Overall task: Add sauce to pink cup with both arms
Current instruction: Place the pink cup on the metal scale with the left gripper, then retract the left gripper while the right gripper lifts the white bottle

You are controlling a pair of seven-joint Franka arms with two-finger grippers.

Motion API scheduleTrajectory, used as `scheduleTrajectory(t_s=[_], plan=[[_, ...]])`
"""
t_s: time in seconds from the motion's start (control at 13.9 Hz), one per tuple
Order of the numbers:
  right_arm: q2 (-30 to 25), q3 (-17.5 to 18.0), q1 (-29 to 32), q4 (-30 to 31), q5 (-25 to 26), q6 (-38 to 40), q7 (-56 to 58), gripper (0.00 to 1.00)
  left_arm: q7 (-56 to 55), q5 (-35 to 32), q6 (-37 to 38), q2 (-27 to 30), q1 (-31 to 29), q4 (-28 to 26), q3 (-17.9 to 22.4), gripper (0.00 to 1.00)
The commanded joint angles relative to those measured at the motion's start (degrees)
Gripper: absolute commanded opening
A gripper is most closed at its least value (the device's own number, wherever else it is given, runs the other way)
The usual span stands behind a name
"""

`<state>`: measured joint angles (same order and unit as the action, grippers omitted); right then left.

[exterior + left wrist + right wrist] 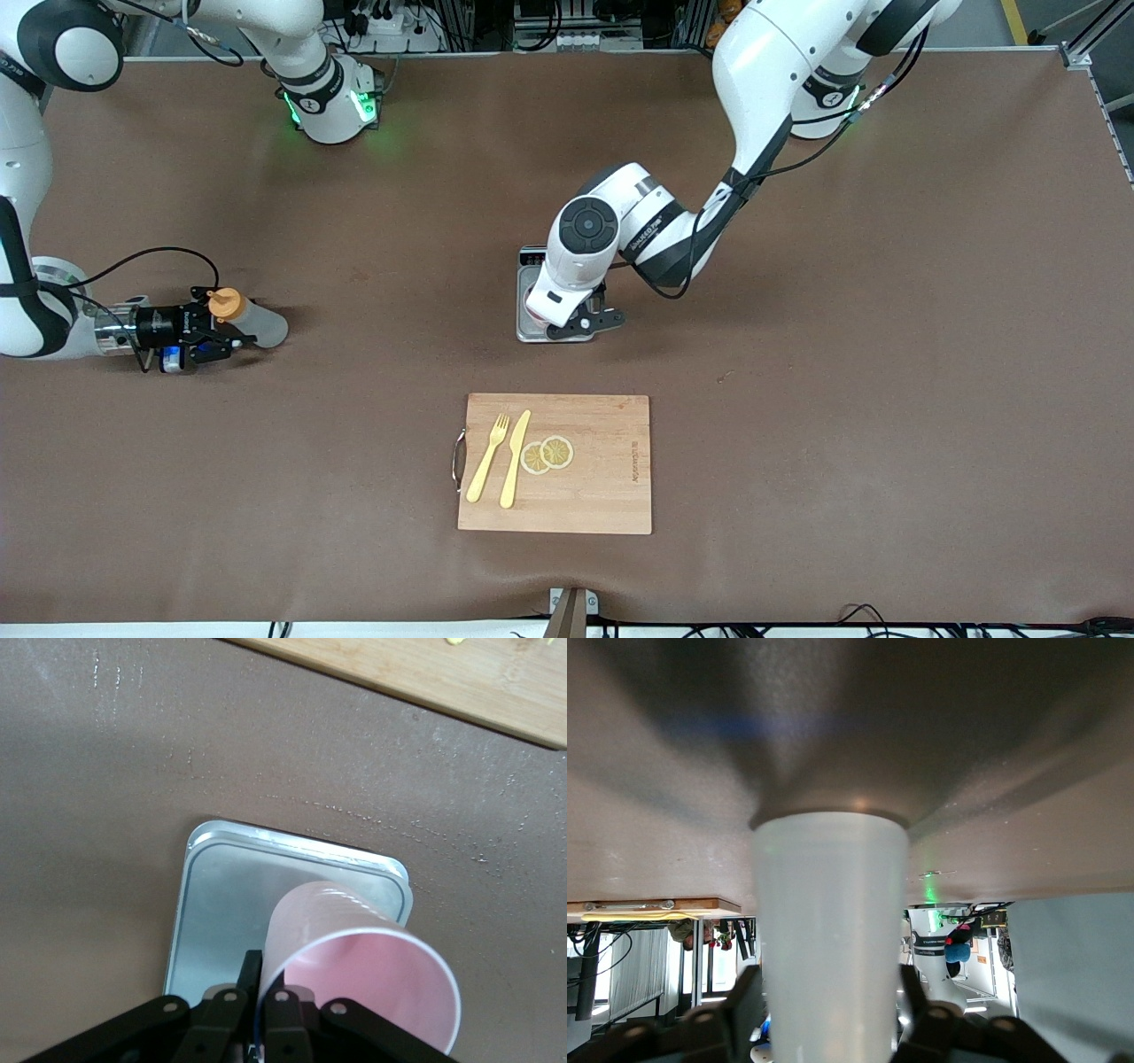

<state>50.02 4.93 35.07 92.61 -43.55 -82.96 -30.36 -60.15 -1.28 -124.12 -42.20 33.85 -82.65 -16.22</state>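
The sauce bottle (pixel 257 324), whitish with an orange cap (pixel 226 304), is low at the table near the right arm's end. My right gripper (pixel 211 342) reaches in level and is closing on it, a finger on each side of the body (pixel 828 930); its end touches the table. The pink cup (pixel 354 966) stands on the scale's metal plate (pixel 221 904) at the table's middle. My left gripper (pixel 586 324) is shut on the cup's rim (pixel 264 973), one finger inside and one outside. In the front view the left arm hides most of the cup.
The small scale (pixel 530 260) lies under the left wrist. A wooden cutting board (pixel 602 496) lies nearer the front camera, carrying a yellow fork (pixel 487 456), a yellow knife (pixel 514 456) and lemon slices (pixel 547 454). Its edge shows in the left wrist view (pixel 443 673).
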Motion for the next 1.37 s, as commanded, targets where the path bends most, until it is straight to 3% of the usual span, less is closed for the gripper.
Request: scheduleTrajectory(t_s=[0.0,0.07,0.43,0.65,0.93,1.29], plan=[[0.43,0.08,-0.53,-0.32,-0.66,1.3,0.04,0.53,-1.54,-1.8,0.81,-0.16,0.61,0.65,0.4,0.9],[0.35,0.08,-0.79,-0.5,-0.66,1.31,-0.14,0.53,-1.55,-1.8,0.81,-0.16,0.95,0.65,0.4,1.0],[-0.27,0.17,-2.2,-0.94,-0.66,1.31,-3.29,0.51,-1.63,-1.8,1.51,1.76,0.87,0.65,0.58,1.0],[-1.85,0.17,-4.39,-1.73,-0.22,1.31,-7.33,0.52,-1.2,-1.89,5.11,6.5,-0.09,0.74,1.1,1.0],[-3.6,-0.01,-7.29,-2.7,0.39,1.22,-10.15,0.52,3.18,-4.96,10.72,12.92,-4.91,0.65,1.28,1.0],[-7.03,-0.27,-14.05,-2.61,1.8,-1.15,-19.54,0.52,17.22,-4.97,21.28,20.3,-14.92,0.3,1.02,1.0]])
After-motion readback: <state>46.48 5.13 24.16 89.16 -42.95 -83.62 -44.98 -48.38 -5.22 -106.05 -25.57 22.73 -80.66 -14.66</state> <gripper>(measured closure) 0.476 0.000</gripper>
